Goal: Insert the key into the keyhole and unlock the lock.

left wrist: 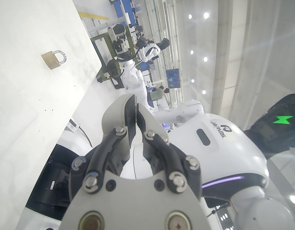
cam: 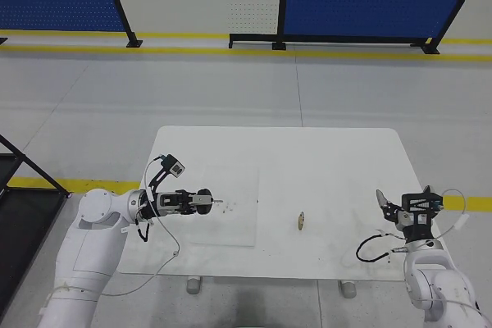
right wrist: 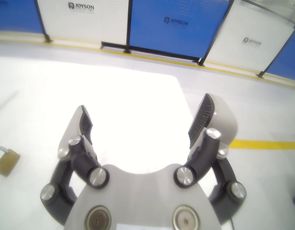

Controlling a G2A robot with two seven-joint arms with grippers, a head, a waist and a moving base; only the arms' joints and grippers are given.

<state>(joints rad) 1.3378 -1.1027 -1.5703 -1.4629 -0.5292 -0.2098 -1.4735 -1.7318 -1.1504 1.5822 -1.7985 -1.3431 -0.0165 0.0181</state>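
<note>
With the left gripper pinched shut on what appears to be the key and the right gripper wide open and empty, the padlock lies flat between the two sets of fingers, well apart from both, and the free fingers should steady it before insertion.

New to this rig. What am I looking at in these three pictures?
It is a two-armed robot at a white table. The top view looks down from above its arms; the other two pictures come from a camera on each wrist. A brass padlock lies on the table between the arms. The left gripper is shut on a thin piece, apparently the key. The right gripper is open and empty.
</note>
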